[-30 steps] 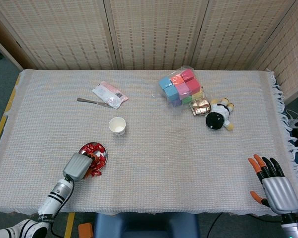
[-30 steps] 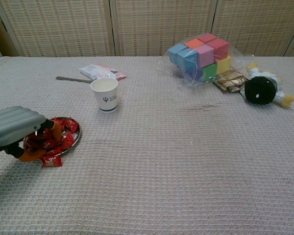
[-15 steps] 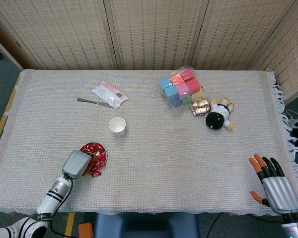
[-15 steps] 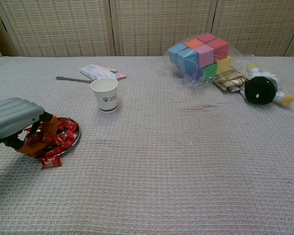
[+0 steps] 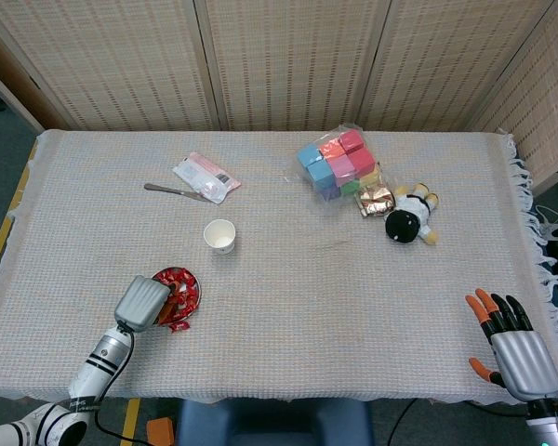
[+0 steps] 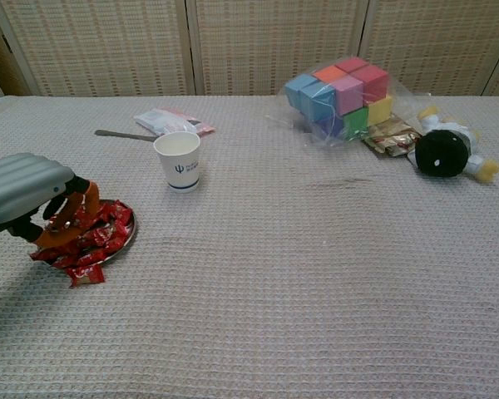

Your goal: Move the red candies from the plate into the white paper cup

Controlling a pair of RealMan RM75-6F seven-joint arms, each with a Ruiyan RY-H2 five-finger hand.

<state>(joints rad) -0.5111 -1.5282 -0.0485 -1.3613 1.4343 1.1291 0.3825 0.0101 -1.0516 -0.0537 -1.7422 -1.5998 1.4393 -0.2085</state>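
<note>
Red candies [image 6: 96, 237] are small shiny foil-wrapped pieces heaped on a small round metal plate [image 6: 130, 237] near the front-left table edge, one or two spilled onto the cloth at its near rim; the white paper cup [image 6: 177, 161] with a dark logo stands upright and apart, behind and to the right of the plate. Left hand [image 6: 33, 198] sits over the plate's left side, orange-tipped fingers [image 6: 90, 202] curled down among the wrappers, can't tell whether anything is actually pinched. Right hand [image 5: 509, 344] is at the front-right table edge, fingers spread, holding nothing.
</note>
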